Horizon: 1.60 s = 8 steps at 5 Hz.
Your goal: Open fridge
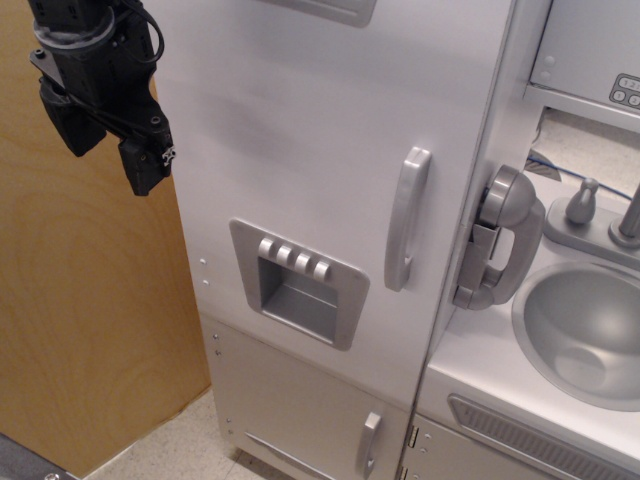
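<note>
The fridge point(320, 150) is a tall white door filling the middle of the view, shut flush with its frame. Its curved silver vertical handle point(407, 217) sits near the right edge. A grey recessed dispenser panel point(300, 283) with four buttons is below and left of the handle. My black gripper point(108, 150) hangs at the upper left, in front of the fridge's left edge, far from the handle. Its two fingers point(143, 165) point down with a gap between them and hold nothing.
A shorter white door with a small silver handle point(369, 443) is below the fridge. A grey toy telephone handset point(500, 238) hangs right of the handle. A sink basin point(585, 330) and faucet point(628, 222) lie at right. A wooden panel point(80, 320) stands at left.
</note>
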### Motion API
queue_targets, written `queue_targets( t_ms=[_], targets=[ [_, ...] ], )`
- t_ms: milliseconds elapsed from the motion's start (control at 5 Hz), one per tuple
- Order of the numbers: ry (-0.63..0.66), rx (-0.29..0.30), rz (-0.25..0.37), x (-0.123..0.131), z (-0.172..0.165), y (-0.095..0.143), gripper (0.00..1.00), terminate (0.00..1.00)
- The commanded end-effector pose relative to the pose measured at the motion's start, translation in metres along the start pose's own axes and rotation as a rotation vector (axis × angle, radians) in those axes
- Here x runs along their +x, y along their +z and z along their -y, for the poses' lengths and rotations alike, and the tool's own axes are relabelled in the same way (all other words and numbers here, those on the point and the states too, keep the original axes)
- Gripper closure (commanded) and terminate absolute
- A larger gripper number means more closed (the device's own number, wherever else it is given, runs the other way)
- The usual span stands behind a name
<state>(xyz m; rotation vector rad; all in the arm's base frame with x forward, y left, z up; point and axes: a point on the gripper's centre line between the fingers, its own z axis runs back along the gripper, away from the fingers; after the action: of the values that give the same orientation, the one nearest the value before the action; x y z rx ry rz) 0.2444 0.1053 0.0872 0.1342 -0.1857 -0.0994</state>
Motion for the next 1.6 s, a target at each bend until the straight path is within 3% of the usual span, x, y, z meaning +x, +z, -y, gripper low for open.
queue_targets(
  t_ms=[0, 400, 800, 1000, 1400],
  targets=[
    [0.0, 0.0, 0.0, 0.0, 0.0, 0.0, 0.0, 0.0],
    [-0.022, -0.028, 0.043, 0.01, 0.071, -0.008, 0.0, 0.0],
    [-0.092, -0.122, 0.043, 0.015, 0.137, -0.003, 0.0, 0.0],
    [-0.085, -0.103, 0.08, 0.04, 0.148, 0.007, 0.0, 0.0],
    [-0.014, -0.111, 0.097, 0.071, 0.156, -0.001, 0.0, 0.0]
  ],
)
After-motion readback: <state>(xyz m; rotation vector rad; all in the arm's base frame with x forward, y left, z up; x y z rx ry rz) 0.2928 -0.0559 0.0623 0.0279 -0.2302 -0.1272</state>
